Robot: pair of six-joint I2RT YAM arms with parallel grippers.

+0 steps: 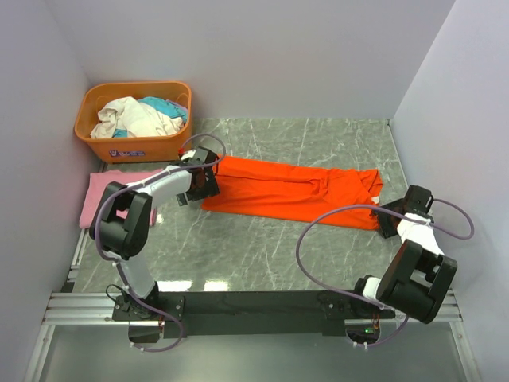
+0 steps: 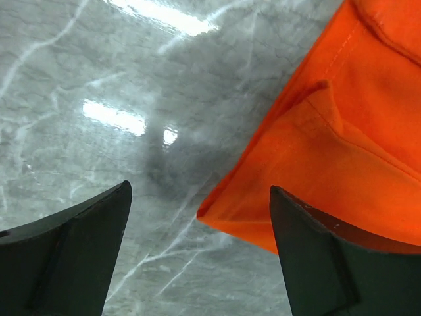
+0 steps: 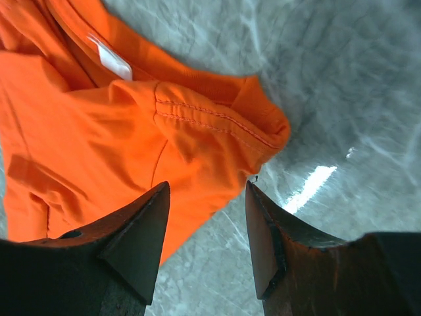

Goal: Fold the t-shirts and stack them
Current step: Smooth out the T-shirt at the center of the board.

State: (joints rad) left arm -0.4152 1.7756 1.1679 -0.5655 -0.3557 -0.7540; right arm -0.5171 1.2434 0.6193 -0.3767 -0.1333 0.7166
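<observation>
Both the left gripper [image 2: 198,189] and right gripper [image 3: 207,186], fingers spread and empty, should pinch near corners of the orange shirt [image 1: 286,191] together.

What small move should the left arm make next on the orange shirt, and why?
Probably lower the left end effector and close it on the corner of the orange shirt. Its jaws stand open above that corner, one side over cloth and the other over bare table, and they hold nothing. That suggests a grasp on this end is the next step.
</observation>
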